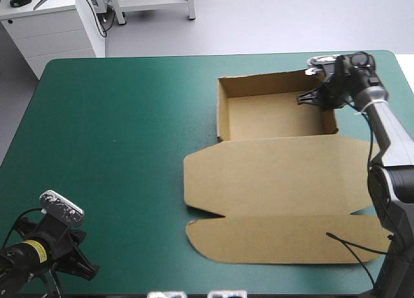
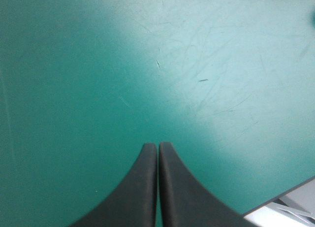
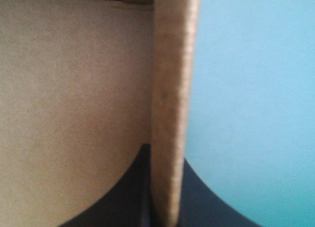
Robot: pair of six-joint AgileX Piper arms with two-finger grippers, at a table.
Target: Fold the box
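The box [image 1: 272, 181] is laid on the right half of the teal-green cover [image 1: 116, 130] — a cut sheet of matte brown board, plain on every face that shows. Its far part is stood up into an open rectangular tray [image 1: 275, 117] with upright walls. The lid [image 1: 284, 240] is spread flat toward the table's near edge, creased across into 2 panels with rounded corners and a notch at each end of the crease.

The right gripper [image 1: 312, 97] is set at the tray's right wall, near the far right corner. In the right wrist view its 2 black fingers [image 3: 123, 197] are clamped on that wall [image 3: 170, 89], 1 inside the tray and 1 outside, with the board's rough, fibrous edge between them.

The left gripper [image 2: 157, 147] is held over bare cover near the table's near left corner — well apart from the box — with its 2 fingers pressed together in 1 pointed arch. Fine scratches [image 2: 202, 80] are seen on the cover ahead of it.
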